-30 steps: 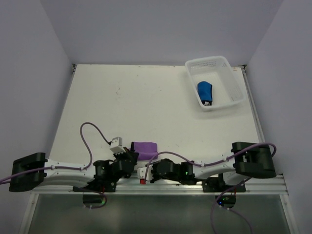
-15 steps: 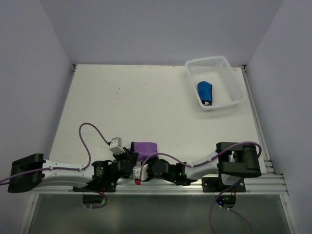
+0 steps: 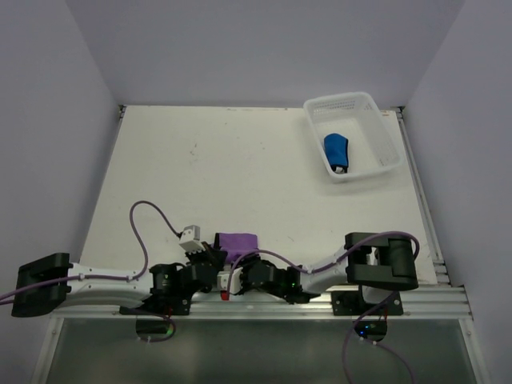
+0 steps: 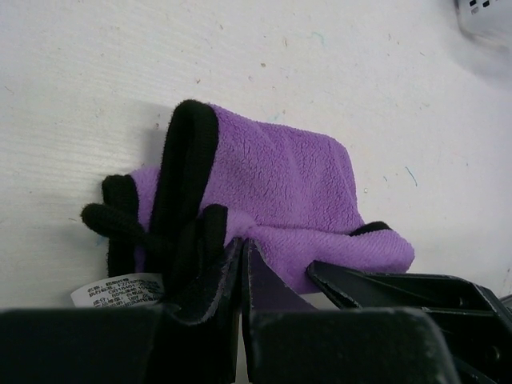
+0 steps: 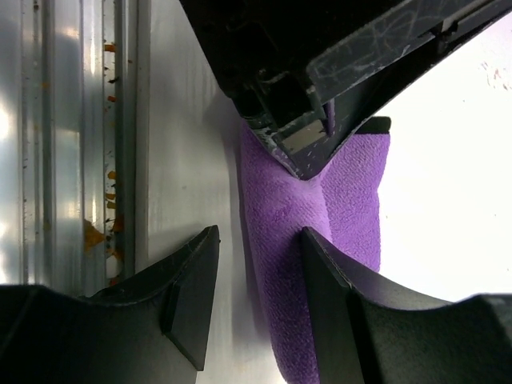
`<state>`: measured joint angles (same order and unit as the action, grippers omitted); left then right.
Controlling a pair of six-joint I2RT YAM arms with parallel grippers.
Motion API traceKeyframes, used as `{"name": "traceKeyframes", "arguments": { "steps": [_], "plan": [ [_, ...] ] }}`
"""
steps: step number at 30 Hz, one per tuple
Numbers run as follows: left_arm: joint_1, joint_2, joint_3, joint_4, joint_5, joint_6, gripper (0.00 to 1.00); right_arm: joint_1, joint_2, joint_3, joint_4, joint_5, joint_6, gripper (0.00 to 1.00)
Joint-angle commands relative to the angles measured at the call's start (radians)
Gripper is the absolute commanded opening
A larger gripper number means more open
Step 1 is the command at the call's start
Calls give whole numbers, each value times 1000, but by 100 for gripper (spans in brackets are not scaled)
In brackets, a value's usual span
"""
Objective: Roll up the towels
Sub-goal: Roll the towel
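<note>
Left fingers: pressed together, pinching the purple towel by its near, dark-hemmed edge. It lies bunched at the worktop's near edge, between my 2 arms. My right fingers: spread, straddling the towel's side fold. Blue towel: bundled in the white basket, far right.

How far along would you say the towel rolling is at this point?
Done: the blue towel sits as a compact bundle in the white basket. In hand: the purple towel lies bunched at the near edge of the table, the left end effector shut on it and the right end effector open over its edge. Left: rolling the purple towel; it shows no finished roll yet.
</note>
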<state>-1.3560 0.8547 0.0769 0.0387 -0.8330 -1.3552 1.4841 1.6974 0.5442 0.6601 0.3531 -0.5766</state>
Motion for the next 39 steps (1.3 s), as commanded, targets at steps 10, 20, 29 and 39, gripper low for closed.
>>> {"name": "traceKeyframes", "arguments": {
  "steps": [10, 20, 29, 39],
  "plan": [
    [-2, 20, -46, 16, 29, 102, 6, -56, 33, -7, 88, 3, -9, 47],
    [-2, 24, -49, 32, 32, 116, 6, -73, 57, -30, 119, -58, -23, 46],
    [-2, 21, -52, 29, 31, 111, 6, -84, 62, -36, 184, -69, -51, 53],
    [-2, 10, -57, 27, 32, 114, 6, -91, 137, -21, 207, -31, -94, 49]
  ]
}}
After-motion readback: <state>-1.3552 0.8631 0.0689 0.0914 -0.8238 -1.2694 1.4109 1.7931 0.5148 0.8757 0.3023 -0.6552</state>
